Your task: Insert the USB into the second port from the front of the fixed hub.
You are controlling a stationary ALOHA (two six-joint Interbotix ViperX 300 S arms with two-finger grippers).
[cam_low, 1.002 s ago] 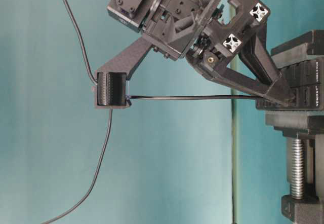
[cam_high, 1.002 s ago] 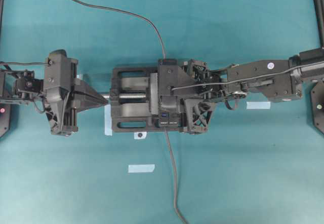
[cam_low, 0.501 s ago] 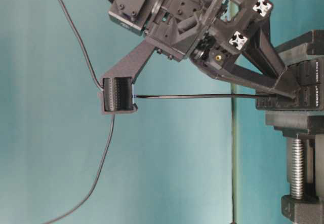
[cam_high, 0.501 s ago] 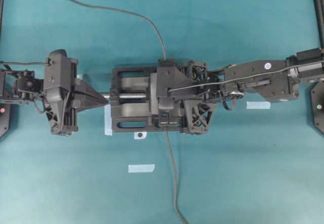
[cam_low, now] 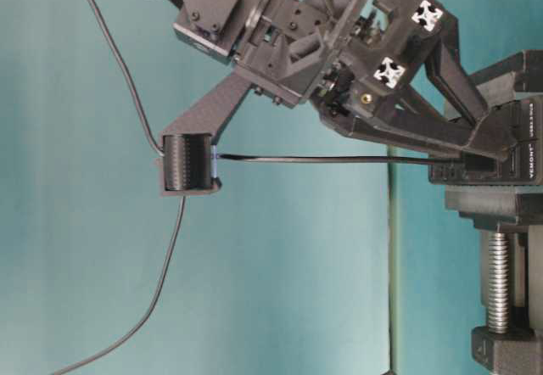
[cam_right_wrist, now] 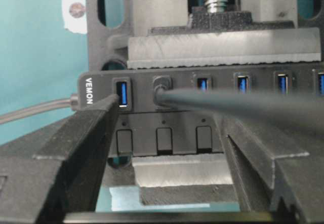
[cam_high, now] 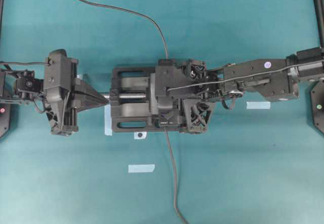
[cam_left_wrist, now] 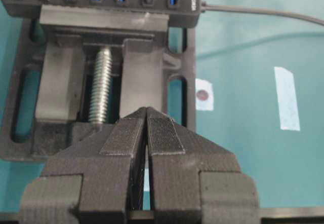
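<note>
1. USB, small black plug on thin dark cable [cam_right_wrist: 163, 89], sits in the long black fixed hub [cam_right_wrist: 263, 117], second port from its labelled end.
2. My right claw [cam_right_wrist: 167, 148] has just spread apart, letting go (insertion looks done); left claw [cam_left_wrist: 147, 133] rests together.

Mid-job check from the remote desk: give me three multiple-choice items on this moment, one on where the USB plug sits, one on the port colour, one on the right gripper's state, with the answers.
1. Where is the USB plug?
A. Lying on the table
B. Seated in the fixed hub, second port from the VEMON end
C. Clamped in the left gripper

2. What colour are the hub's free ports?
A. Blue
B. Red
C. White

3. How do the right gripper fingers stand?
A. Shut on the plug
B. Shut on the hub's own cable
C. Spread apart, off the plug

Answers: 1 B, the right wrist view shows the plug filling the slot next to the end port. 2 A, blue inserts show in both wrist views. 3 C, its fingers flank the plug with gaps on both sides.
</note>
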